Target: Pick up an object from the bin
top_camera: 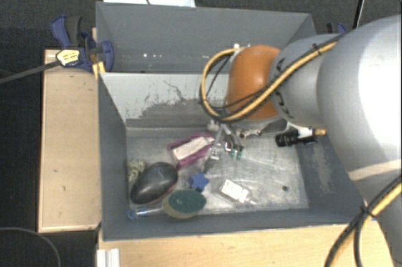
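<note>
My gripper (221, 144) hangs low over the middle of the bin, just under the orange wrist cover. Its tip stands at the right end of a purple and white packet (188, 148), which lies flat to its left; whether it touches the packet is not clear. A small blue piece (198, 181) lies just below the gripper. A little white packet (235, 191) sits in front of it, to the right. A small green bit (237, 152) shows right beside the gripper.
A dark grey oval lump (154, 182) and a round green disc (184, 202) lie at the bin's front left, with a small pale crumpled bit (134, 167) behind them. A black marker (294, 137) rests near the right wall. The arm covers the bin's right side.
</note>
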`<state>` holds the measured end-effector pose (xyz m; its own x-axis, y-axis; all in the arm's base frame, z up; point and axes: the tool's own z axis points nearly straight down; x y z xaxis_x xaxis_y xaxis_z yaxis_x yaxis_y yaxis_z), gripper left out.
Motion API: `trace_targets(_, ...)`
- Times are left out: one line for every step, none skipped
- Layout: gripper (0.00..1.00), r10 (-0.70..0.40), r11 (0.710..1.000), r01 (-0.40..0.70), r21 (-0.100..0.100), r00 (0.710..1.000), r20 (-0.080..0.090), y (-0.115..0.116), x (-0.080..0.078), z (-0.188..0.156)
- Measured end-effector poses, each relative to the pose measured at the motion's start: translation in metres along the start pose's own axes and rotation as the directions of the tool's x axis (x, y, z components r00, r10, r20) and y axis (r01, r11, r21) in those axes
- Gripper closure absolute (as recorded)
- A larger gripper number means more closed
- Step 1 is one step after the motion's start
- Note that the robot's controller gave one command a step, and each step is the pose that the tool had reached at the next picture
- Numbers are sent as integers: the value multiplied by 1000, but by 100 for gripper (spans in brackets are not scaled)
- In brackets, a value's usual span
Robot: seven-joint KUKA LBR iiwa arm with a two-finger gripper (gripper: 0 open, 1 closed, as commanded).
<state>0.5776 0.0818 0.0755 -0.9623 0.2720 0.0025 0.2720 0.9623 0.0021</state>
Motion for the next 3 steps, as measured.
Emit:
trace_targets(100, 1, 1000, -1, 2, 1000, 3, -4, -2, -3)
trace_targets(0, -1, 1000, 1, 2, 1000, 3, -4, -2, -3)
trace_targets(0, 31, 999, -31, 7, 999, 9, 38, -2, 1)
